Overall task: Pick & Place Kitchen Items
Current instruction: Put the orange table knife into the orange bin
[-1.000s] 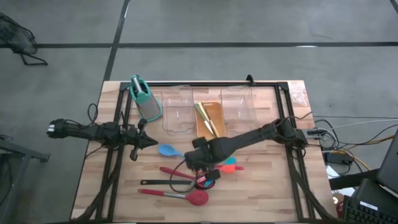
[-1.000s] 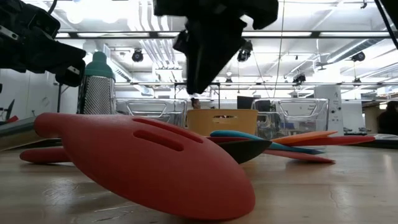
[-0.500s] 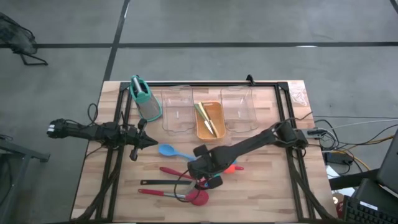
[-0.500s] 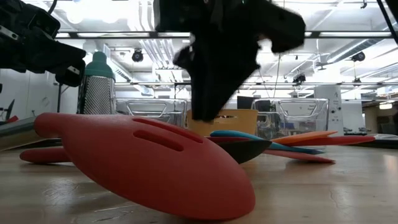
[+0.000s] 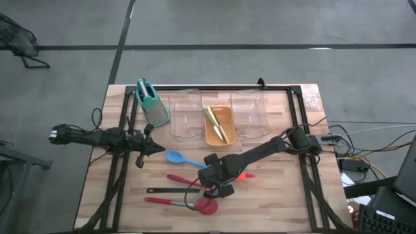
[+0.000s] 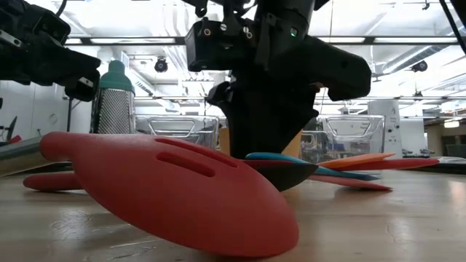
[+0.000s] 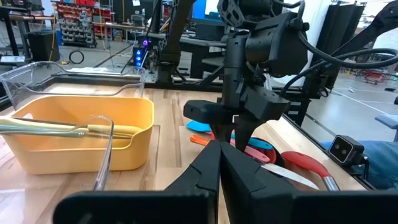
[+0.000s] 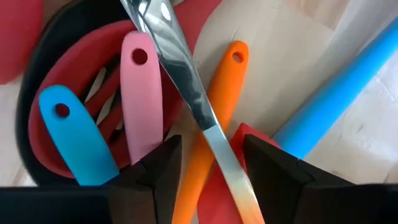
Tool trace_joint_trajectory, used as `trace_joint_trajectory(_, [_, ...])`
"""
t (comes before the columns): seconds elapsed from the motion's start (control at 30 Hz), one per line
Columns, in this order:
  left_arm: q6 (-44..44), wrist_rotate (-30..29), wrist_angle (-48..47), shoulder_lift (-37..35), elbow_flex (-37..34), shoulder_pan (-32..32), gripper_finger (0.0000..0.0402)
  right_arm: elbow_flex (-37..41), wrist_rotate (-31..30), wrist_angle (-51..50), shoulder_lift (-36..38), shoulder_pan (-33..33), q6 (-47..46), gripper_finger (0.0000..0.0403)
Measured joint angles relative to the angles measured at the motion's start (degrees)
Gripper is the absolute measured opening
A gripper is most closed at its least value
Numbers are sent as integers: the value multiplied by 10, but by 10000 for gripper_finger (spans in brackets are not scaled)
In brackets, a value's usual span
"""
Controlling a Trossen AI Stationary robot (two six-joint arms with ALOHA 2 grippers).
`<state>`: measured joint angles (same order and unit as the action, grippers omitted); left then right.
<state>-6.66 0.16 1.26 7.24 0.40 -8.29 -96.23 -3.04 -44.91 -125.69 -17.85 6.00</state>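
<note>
Now my right gripper (image 5: 211,188) is hovering open over the utensil pile (image 5: 221,175) mid-table; my left gripper (image 5: 156,148), seemingly closed, is waiting near the left edge.

Wooden slat table (image 5: 273,195) on grey concrete floor (image 5: 227,26) crossed by dark seam lines. Cables and a keyboard (image 5: 390,211) at right of table. Behind: open workshop, white ceiling with strip lights (image 6: 408,18), parts shelving (image 7: 81,18).

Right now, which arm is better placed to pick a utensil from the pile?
The right. Its gripper is down over the utensil pile, jaws open astride the orange handle. The left gripper waits near the table's left side, apart from the pile.
</note>
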Motion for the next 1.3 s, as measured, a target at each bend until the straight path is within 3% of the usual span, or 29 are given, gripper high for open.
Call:
trace_joint_trajectory(0.2, [0, 0, 0, 0, 0, 0, 12, 2, 0, 4, 0, 0, 2, 142])
trace_joint_trajectory(0.63, [0, 0, 0, 0, 0, 0, 12, 0, -14, 6, 1, 3, 4, 28])
trace_joint_trajectory(1.03, [0, 0, 0, 0, 0, 0, 12, -46, -23, -30, 3, 2, -13, 37])
trace_joint_trajectory(1.3, [0, 0, 0, 0, 0, 0, 12, -126, -141, -107, 8, 9, -70, 36])
